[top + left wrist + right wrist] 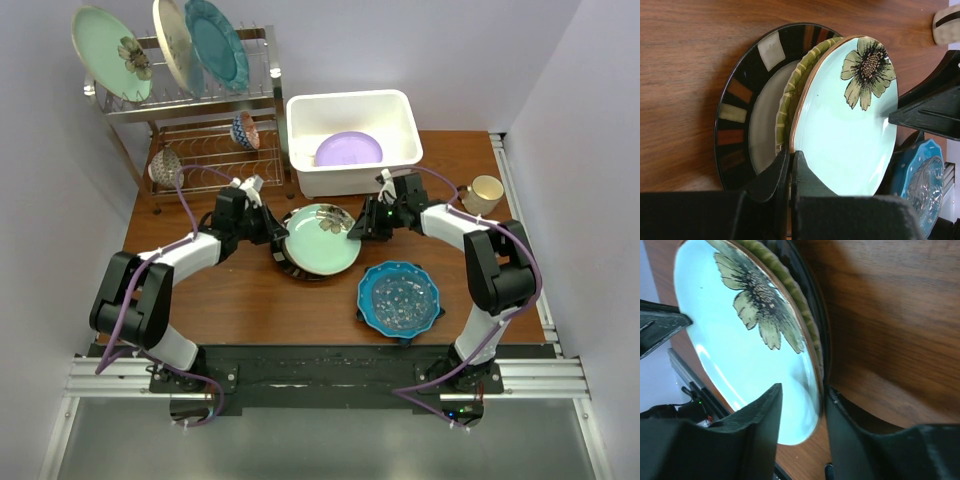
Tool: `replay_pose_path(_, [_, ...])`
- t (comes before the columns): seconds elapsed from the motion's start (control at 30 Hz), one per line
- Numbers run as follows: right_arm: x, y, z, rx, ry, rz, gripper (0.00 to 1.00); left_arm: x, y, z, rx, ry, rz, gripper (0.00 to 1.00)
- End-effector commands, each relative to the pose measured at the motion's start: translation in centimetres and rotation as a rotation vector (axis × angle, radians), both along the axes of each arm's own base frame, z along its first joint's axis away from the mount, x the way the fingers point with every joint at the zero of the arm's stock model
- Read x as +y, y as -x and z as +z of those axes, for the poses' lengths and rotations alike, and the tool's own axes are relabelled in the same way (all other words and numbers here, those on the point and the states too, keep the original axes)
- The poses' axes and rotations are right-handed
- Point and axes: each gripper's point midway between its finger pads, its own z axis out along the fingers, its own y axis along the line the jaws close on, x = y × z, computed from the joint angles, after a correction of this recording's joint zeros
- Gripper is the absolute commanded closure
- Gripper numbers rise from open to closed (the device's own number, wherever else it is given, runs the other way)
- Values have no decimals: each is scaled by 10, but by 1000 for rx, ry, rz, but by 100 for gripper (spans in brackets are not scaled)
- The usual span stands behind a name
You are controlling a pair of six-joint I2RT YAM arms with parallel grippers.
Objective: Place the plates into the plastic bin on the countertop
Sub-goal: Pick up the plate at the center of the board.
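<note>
A mint plate with a flower [322, 238] lies on a stack in the middle of the countertop [250, 290], over a green ribbed plate [790, 95] and a dark-rimmed cream plate [735, 115]. My left gripper [279, 232] [790, 152] is shut on the mint plate's [845, 135] left rim. My right gripper [361, 229] [802, 400] is open, its jaws straddling the mint plate's [735, 345] right rim. Behind the stack, the white plastic bin [400, 110] holds a lilac round plate [348, 150]. A blue scalloped dotted plate [398, 296] rests on something black at front right.
A chrome wire rack [200, 110] at back left holds a second mint plate [108, 52], a cream plate [172, 42], a teal plate [216, 42] and small bowls [244, 130]. A mug [483, 193] stands by the right table edge, near the right arm.
</note>
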Motion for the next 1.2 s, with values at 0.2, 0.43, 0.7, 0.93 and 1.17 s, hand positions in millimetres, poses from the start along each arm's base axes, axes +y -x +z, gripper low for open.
replay_pose_path(0.2, [27,7,48,-104,-214,95,68,-11,0,5,-43,43,-58,100])
replay_pose_path(0.43, [31,14,70,-140,-279,133,75,-9,0,-3,-25,30,-56,100])
replay_pose_path(0.7, [39,20,91,-162,-372,169,78,-13,0,-6,-18,44,-73,100])
replay_pose_path(0.93, [47,23,77,-118,-400,191,76,-17,-1,2,-39,62,-95,100])
replay_pose_path(1.17, [54,25,71,-84,-429,214,72,-22,-2,9,-54,88,-116,100])
